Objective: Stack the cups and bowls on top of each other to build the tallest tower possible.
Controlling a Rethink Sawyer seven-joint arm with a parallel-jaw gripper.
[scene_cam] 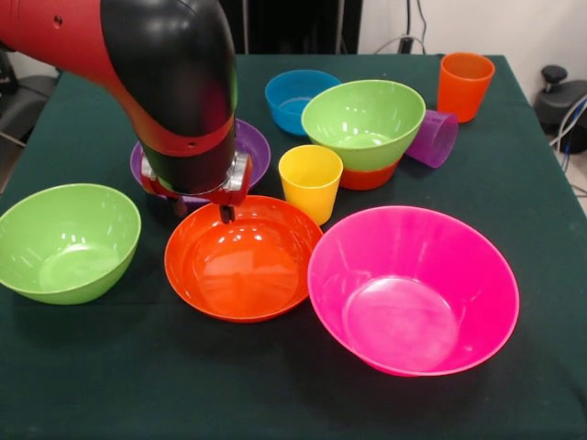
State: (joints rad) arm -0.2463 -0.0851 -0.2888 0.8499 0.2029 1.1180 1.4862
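My gripper point(203, 210) hangs under the red and black arm, just over the far rim of the large orange bowl point(243, 266). Its two short fingertips stand apart with nothing between them. The purple bowl point(255, 147) lies right behind it, mostly hidden by the arm. The huge pink bowl point(413, 289) sits at the near right. One green bowl point(66, 240) sits at the left. The other green bowl point(364, 119) rests on the small orange bowl point(369, 177). The blue bowl point(295, 96) is behind them. The yellow cup point(310, 181) stands upright, the orange cup point(464, 84) stands far right, and the purple cup point(433, 137) lies on its side.
Everything rests on a dark green tablecloth point(275, 385). The arm's thick black wrist point(179, 82) covers the far left of the table. Cables and a chair base show beyond the right edge.
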